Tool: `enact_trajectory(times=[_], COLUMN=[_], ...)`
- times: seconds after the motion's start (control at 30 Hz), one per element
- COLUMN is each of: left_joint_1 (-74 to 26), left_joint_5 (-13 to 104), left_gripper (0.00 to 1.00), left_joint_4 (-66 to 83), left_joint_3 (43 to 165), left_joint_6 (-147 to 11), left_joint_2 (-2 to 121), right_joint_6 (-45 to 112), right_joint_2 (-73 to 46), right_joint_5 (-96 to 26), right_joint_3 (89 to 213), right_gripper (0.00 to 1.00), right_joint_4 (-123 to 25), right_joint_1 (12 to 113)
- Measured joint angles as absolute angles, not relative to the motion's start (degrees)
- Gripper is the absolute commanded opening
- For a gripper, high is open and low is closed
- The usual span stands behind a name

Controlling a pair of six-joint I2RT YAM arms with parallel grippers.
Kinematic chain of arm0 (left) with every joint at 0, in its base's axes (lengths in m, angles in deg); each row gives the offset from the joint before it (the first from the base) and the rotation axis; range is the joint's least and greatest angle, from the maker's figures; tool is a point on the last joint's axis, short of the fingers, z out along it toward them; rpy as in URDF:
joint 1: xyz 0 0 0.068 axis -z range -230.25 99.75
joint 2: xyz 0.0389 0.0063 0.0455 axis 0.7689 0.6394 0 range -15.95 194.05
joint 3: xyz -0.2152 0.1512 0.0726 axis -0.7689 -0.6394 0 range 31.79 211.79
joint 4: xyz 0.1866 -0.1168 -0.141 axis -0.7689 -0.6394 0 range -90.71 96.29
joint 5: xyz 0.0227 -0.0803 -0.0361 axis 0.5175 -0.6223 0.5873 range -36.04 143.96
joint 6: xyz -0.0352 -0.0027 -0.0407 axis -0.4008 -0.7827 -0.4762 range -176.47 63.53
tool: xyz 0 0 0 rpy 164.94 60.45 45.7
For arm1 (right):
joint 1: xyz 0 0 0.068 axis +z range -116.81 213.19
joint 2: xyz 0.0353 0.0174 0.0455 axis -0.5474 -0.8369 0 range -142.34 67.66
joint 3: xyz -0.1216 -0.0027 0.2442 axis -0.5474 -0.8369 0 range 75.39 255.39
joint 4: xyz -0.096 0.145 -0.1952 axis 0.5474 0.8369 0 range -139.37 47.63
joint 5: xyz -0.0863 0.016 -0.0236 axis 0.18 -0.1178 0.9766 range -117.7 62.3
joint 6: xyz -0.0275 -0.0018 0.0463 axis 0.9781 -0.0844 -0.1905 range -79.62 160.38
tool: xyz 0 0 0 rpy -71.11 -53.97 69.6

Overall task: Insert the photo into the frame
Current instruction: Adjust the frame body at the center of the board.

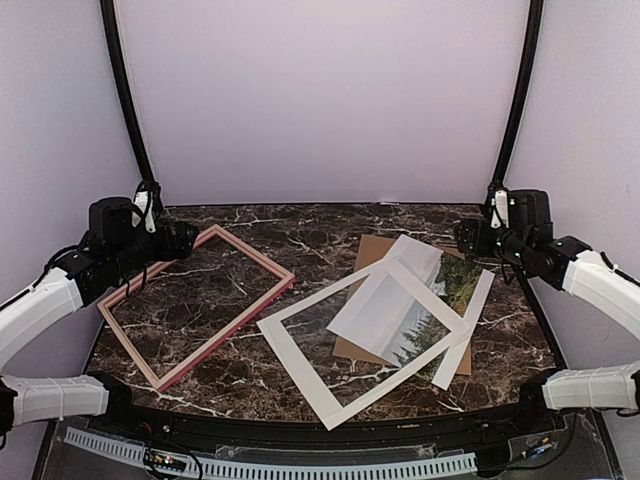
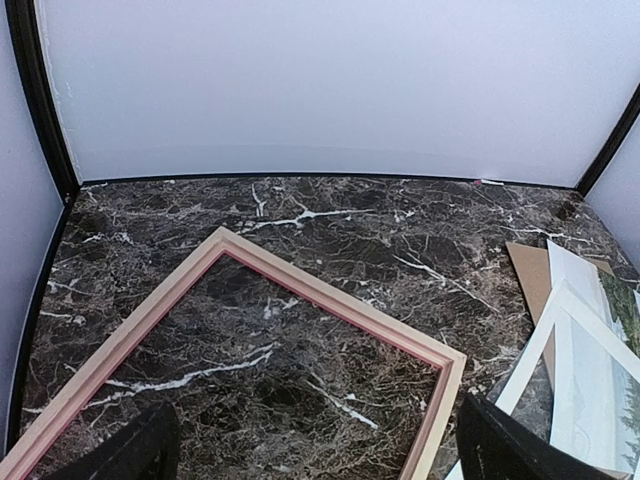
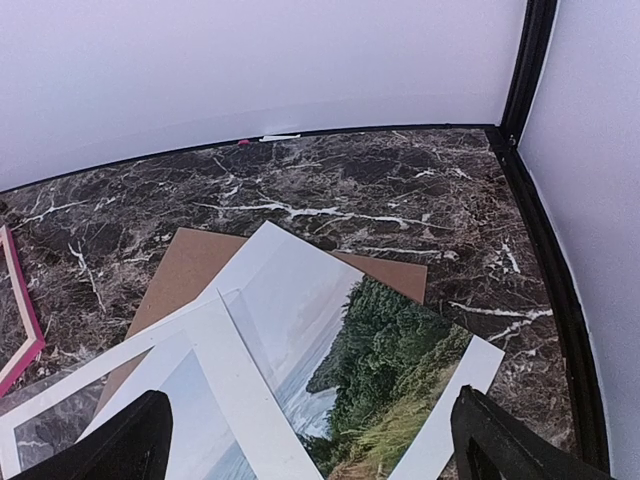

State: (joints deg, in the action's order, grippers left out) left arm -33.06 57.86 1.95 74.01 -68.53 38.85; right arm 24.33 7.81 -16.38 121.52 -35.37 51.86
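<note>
I see both arms raised, elbows bent. Left hand [image 1: 178,240] by frame [image 1: 254,255] far corner; right hand [image 1: 470,237] well right of frame. Both wide open, empty.

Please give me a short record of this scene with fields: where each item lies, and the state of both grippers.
frame: flat on the marble table, left side, empty
photo: right side, on the cardboard backing board, partly under the white mat
left gripper: open, holding nothing
right gripper: open, holding nothing
</note>
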Motion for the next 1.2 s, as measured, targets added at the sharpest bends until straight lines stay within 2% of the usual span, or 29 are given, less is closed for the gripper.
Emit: enact_trajectory(times=[0.47,0.73,0.83,1.07,1.1,1.2], left_joint_1=[-33.0,-31.2,-28.9,-24.1,-23.7,-22.4], left_joint_5=[55.4,51.9,51.6,52.0,51.9,52.3], left_gripper=[0.99,0.99,0.99,0.98,0.93,0.88], left_joint_4=[1.2,-4.6,-6.4,-9.9,-10.2,-11.0], left_joint_3=[72.3,71.1,71.2,74.6,75.2,77.3], left_joint_6=[-66.5,-66.0,-66.3,-67.2,-67.3,-67.1], left_joint_2=[33.9,31.3,34.1,48.8,51.3,57.9], right_joint_6=[24.9,24.9,24.9,24.9,24.9,24.7], right_joint_2=[12.0,9.9,6.0,-0.4,-0.8,-2.1], right_joint_5=[-17.8,-23.8,-26.7,-30.1,-30.4,-31.1], right_joint_3=[120.7,120.7,121.3,123.1,123.2,123.4], right_gripper=[0.99,0.99,0.99,0.99,0.99,0.99], right_joint_4=[-31.2,-30.3,-30.3,-30.9,-31.1,-32.0], right_joint_1=[51.9,51.9,51.9,52.2,52.3,52.3])
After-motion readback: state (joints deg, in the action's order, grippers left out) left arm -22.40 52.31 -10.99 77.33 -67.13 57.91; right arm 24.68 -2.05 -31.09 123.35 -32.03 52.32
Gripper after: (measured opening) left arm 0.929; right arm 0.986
